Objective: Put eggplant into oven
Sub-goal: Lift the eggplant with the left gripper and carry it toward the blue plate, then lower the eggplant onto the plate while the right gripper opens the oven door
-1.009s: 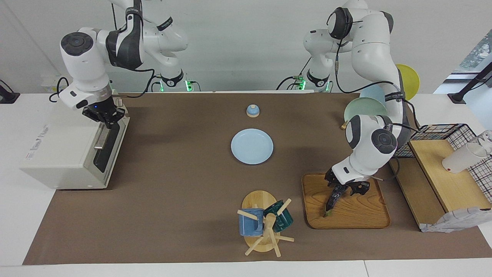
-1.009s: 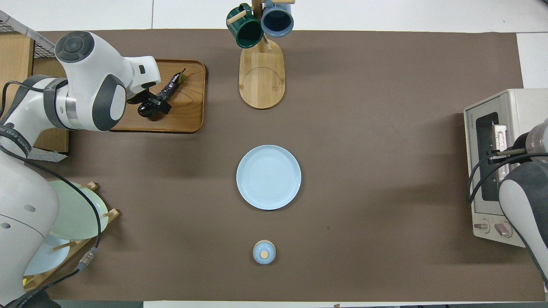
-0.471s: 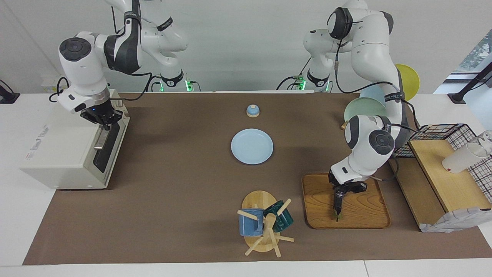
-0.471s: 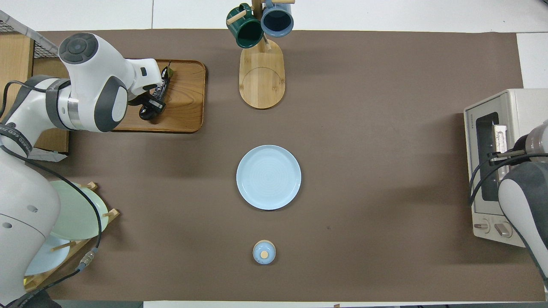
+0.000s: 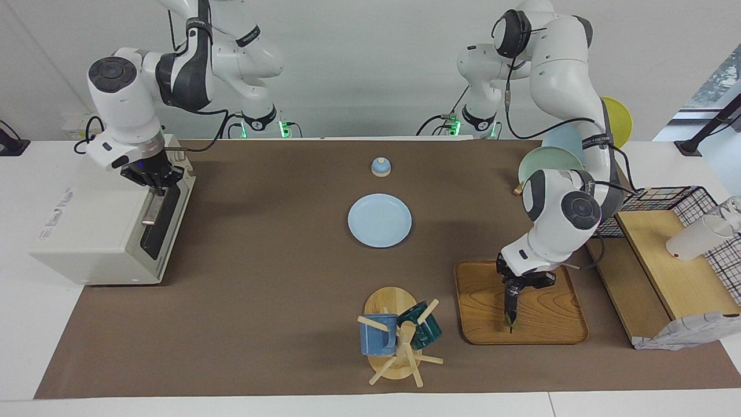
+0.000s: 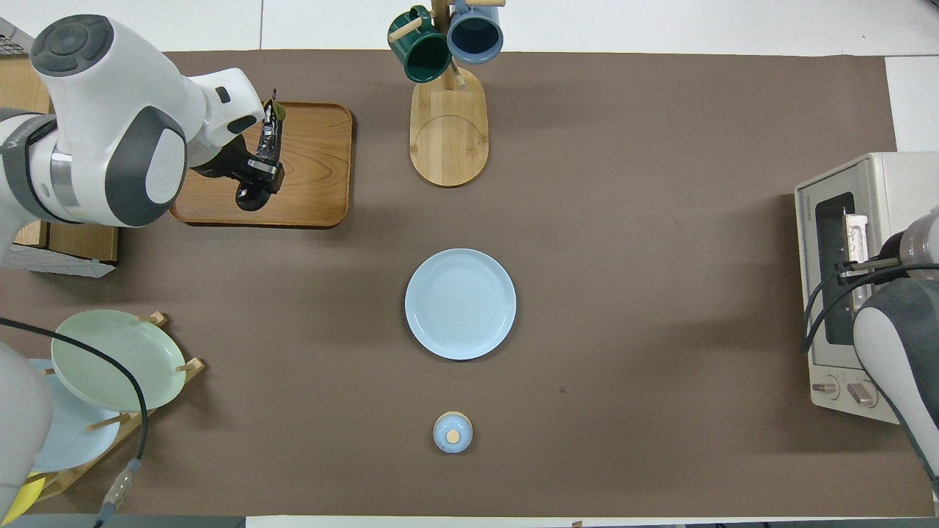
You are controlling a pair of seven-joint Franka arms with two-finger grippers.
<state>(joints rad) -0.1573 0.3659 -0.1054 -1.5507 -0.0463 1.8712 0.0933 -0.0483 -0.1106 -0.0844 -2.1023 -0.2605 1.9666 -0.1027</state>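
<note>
- A brown mat (image 5: 278,301) is spread over a white table, with a plain white wall along the top of the facing view.
- The eggplant (image 5: 510,301) is gripped by the clenched left gripper (image 5: 512,288) over the wooden tray (image 5: 550,324) at the lower right of the facing view; its stem end points to the bottom edge of that view.
- The right gripper (image 5: 156,184), fingers closed, is seen at the door handle of the oven (image 5: 98,231), middle left; in the overhead view it is at the right.
- The oven's knobs are shown only in the overhead view.
- A blue plate (image 5: 379,220) lies at centre; a mug rack (image 5: 396,341) stands beside the tray.
</note>
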